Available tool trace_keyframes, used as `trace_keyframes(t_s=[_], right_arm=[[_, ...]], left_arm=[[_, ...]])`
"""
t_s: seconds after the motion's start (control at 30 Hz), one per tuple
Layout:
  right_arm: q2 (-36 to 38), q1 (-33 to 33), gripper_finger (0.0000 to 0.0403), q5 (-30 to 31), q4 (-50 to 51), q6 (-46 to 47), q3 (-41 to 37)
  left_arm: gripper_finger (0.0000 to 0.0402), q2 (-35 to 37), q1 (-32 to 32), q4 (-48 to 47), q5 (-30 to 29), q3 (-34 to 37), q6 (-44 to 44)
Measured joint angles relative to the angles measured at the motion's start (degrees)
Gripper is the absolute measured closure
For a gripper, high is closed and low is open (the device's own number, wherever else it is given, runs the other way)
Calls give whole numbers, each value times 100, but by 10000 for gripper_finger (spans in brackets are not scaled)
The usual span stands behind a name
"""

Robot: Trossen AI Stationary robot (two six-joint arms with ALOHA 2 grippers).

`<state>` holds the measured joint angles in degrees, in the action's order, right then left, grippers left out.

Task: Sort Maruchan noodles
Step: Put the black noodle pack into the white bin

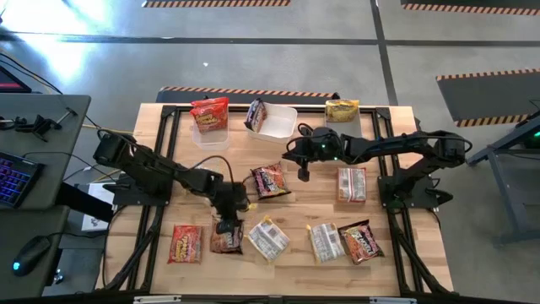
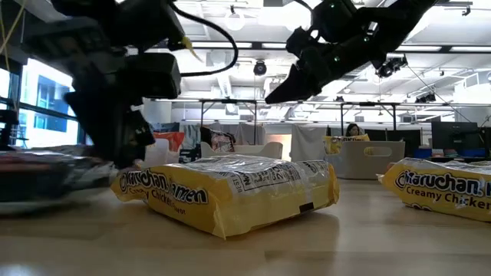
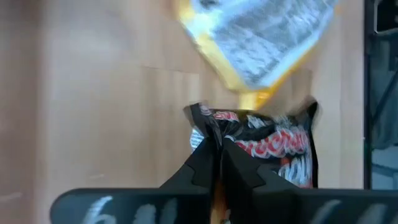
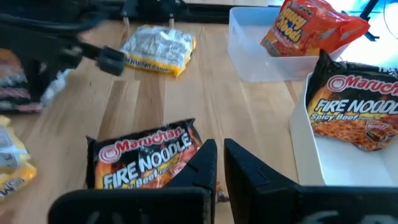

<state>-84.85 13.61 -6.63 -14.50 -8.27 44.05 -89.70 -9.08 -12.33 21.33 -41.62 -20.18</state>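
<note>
The left gripper (image 1: 226,226) pinches the edge of a dark maroon noodle packet (image 1: 227,241) lifted just off the tabletop (image 1: 295,211).

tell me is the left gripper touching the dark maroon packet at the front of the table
Touching. In the left wrist view the left gripper has its fingers shut on the edge of the dark maroon packet, the wrapper pinched between them.

Bright, even light falls from ceiling strip lamps (image 2: 430,47) in the low view. Glare streaks the grey floor (image 1: 126,38) from above. The left wrist view is soft; its yellow packet (image 3: 255,37) is blurred. The near table (image 2: 245,245) is unfocused.
</note>
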Motion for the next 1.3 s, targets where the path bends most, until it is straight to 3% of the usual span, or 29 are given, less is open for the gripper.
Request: trace_keyframes(t_s=[0.33,0.5,0.63,0.87,1.13,1.3], right_arm=[[-34,-35,370,-76,308,1129,2],[-34,-150,306,-340,172,1720,10],[-34,-353,240,-322,-35,2116,11],[-38,-710,168,307,-486,2176,11],[26,-925,163,1522,-530,1999,9],[880,-709,162,1826,464,1588,2]], left_arm=[[401,789,905,579,-422,253,39],[401,1326,1178,699,-855,247,15],[401,1703,1334,877,-1575,249,-65],[401,2014,1477,1848,-2728,249,-166],[401,2030,1566,2419,-3207,249,-155],[401,2029,1752,2579,-3299,249,-127]])
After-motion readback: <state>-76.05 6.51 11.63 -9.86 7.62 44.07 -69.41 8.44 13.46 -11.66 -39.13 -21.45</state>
